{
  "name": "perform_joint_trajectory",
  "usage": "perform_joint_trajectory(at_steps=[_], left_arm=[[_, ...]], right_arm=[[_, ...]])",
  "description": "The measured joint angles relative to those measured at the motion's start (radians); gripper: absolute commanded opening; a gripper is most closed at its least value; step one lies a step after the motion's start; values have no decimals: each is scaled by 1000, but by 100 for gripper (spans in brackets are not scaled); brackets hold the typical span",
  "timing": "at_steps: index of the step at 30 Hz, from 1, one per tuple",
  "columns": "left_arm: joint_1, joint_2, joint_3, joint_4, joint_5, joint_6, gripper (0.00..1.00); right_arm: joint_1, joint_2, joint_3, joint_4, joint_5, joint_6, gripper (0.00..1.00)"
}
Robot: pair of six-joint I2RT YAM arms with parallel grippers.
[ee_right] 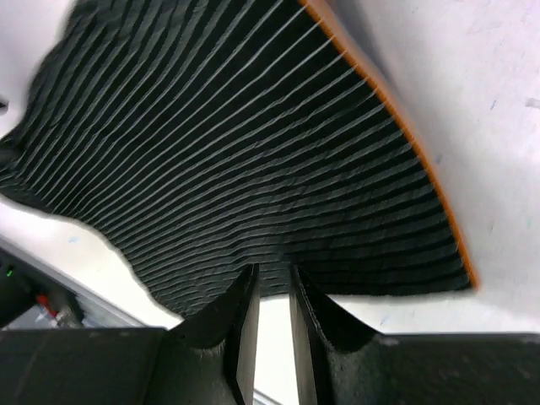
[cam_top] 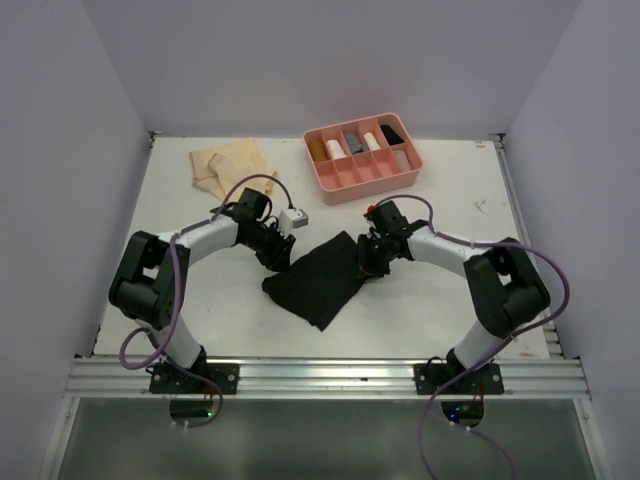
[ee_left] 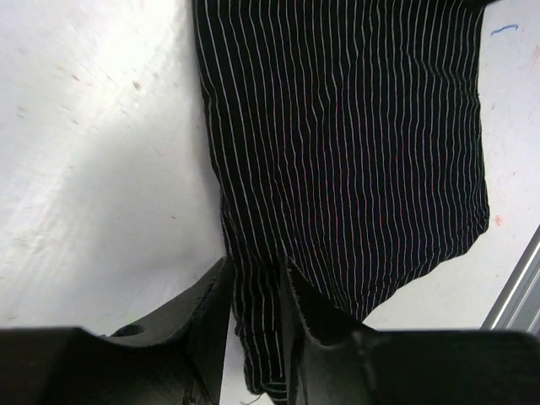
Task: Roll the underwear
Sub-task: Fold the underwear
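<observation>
While the left gripper [ee_left: 256,268] is closing on the black underwear [cam_top: 318,280] in the middle of the tabletop [cam_top: 225,325] and the right gripper [ee_right: 272,274] has an unclear hold on its hem, a one-sided pull could skew the roll.

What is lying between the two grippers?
The black underwear, spread on the table, fills the gap between the left gripper and the right gripper; the top view shows it.

Underwear [ee_left: 354,152] cropped at top; tray [cam_top: 368,191] contents possibly rolls
</observation>
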State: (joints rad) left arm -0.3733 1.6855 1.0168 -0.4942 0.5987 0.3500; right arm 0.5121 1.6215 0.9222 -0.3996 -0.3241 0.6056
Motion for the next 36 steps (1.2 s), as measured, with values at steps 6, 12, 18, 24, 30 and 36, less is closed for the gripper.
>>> perform_joint_trajectory(at_steps=[6, 12, 18, 24, 30, 36], left_arm=[[0, 69, -21, -4, 40, -70, 22], [-17, 105, -40, 63, 152, -206, 33], [-35, 26, -47, 98, 146, -248, 45], [-33, -274, -28, 94, 6, 15, 51], [-145, -383, -64, 55, -97, 311, 52], [-173, -360, -98, 23, -142, 386, 51]], right_arm=[[-17, 212, 156, -2, -14, -11, 21], [-92, 359, 419, -18, -4, -61, 21], [-148, 296, 500, -42, 5, -85, 25], [-124, -137, 169, 21, 0, 58, 30], [27, -484, -180, 71, 119, 310, 33], [95, -617, -465, 237, 158, 556, 0]])
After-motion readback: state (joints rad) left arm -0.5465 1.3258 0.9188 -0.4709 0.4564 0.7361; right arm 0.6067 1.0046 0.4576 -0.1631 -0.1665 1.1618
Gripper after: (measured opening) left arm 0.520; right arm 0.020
